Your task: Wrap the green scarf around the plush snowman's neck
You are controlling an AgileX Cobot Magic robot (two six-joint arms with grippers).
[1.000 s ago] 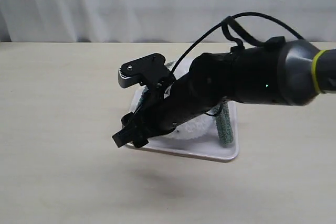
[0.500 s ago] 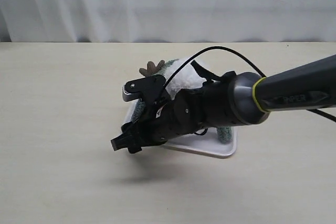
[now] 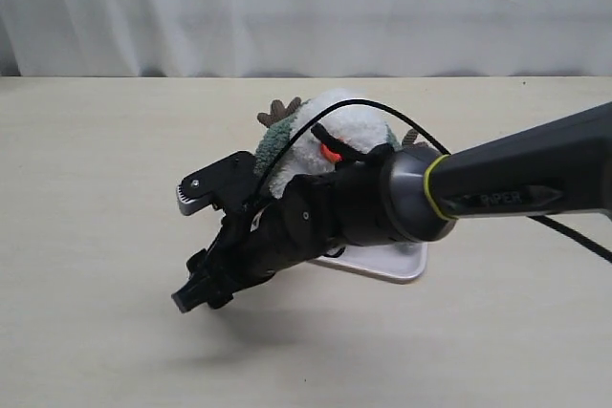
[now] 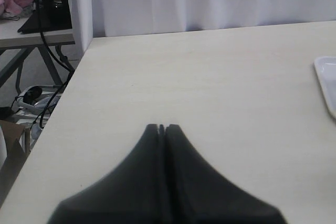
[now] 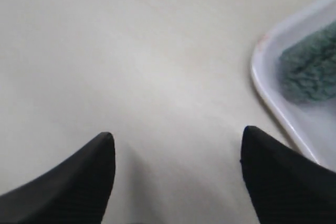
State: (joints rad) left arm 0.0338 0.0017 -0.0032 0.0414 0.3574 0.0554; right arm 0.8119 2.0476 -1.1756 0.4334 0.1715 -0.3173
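The plush snowman (image 3: 352, 128) stands on a white tray (image 3: 397, 263), white and fluffy, with its orange nose (image 3: 331, 153) showing and a brown twig arm (image 3: 278, 112) at its left. The green scarf (image 3: 275, 150) lies against the snowman's left side; my right arm hides how it runs round the neck. My right gripper (image 3: 196, 290) hangs open and empty over bare table, to the left front of the tray. In the right wrist view this gripper (image 5: 178, 136) is wide apart, with the scarf (image 5: 310, 69) on the tray (image 5: 265, 90) to one side. My left gripper (image 4: 161, 127) is shut and empty.
My right arm (image 3: 459, 200) reaches across in front of the tray from the right. In the left wrist view a corner of the tray (image 4: 326, 80) shows, along with the table's side edge (image 4: 63, 108), beyond which are cables and a stand (image 4: 48, 3). A white curtain hangs behind the table.
My right arm has swung left and toward the front, off the tray, carrying the open gripper down over bare table. The snowman's head and nose have come into view.
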